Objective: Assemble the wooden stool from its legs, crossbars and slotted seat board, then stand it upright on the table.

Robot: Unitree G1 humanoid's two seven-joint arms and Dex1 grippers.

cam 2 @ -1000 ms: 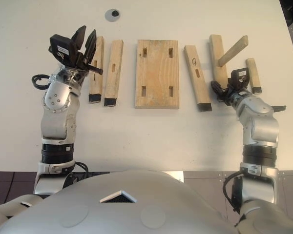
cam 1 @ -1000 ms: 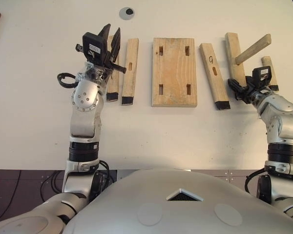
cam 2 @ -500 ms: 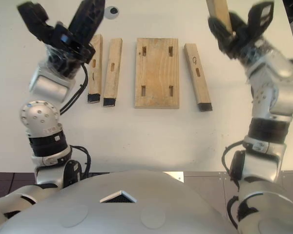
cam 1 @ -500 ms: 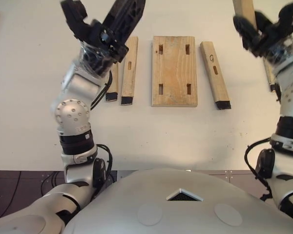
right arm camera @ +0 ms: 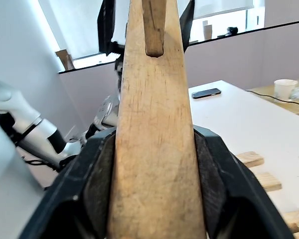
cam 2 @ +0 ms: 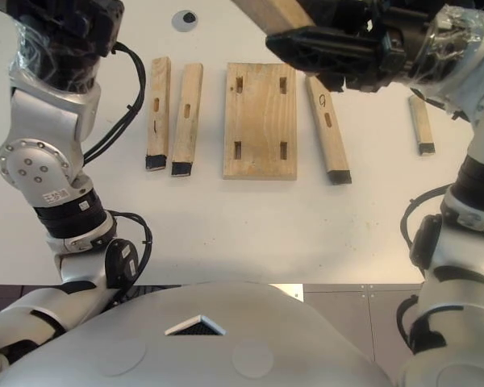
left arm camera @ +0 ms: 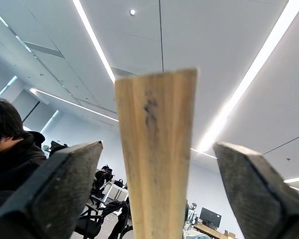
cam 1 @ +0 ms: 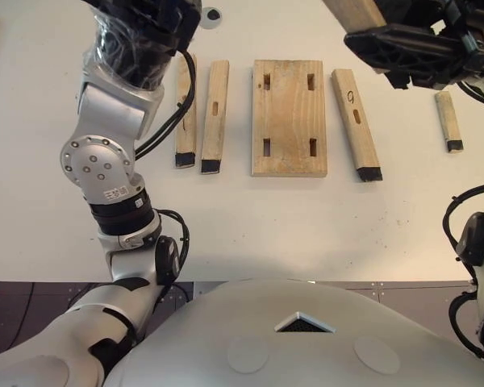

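**Surface.** A white counter (cam 1: 250, 218) is lightly speckled. A small grey disc (cam 1: 210, 14) is set near its far edge.

**Parts laid flat, left to right.**
- The outer left leg (cam 1: 185, 113) and the inner left leg (cam 1: 215, 117) are slotted and lie side by side, close together.
- The slotted seat board (cam 1: 289, 117) lies in the centre, with four slots showing.
- The marked leg (cam 1: 356, 123) lies just right of the board, slightly angled.
- The short crossbar (cam 1: 447, 121) lies well apart, at the far right.

**Raised leg** (cam 2: 270, 10). It is held in the air above the far right of the counter. It is clamped on both flanks by the fingers (right arm camera: 97, 184) of the right gripper (right arm camera: 154, 139). A fitted crossbar (right arm camera: 154, 25) is seated in its slot.

**Left gripper** (left arm camera: 157, 144). It is lifted above the far left of the counter. Its fingers (left arm camera: 65, 189) are spread wide. A wooden bar end (left arm camera: 157, 164) stands between them with a gap on each side.

**Room, as recorded from the left wrist.** A white ceiling is crossed by long strip lights (left arm camera: 94, 40). Desks and screens are seen far behind.

**Room, as recorded from the right wrist.**
- A dark phone (right arm camera: 207, 92) lies on the counter.
- A pale cup (right arm camera: 285, 88) stands on a brown surface beyond.
- A grey partition (right arm camera: 229, 55) is seen behind.
- Dark fingers of the left gripper are seen past the raised leg, one on each side of the fitted crossbar.
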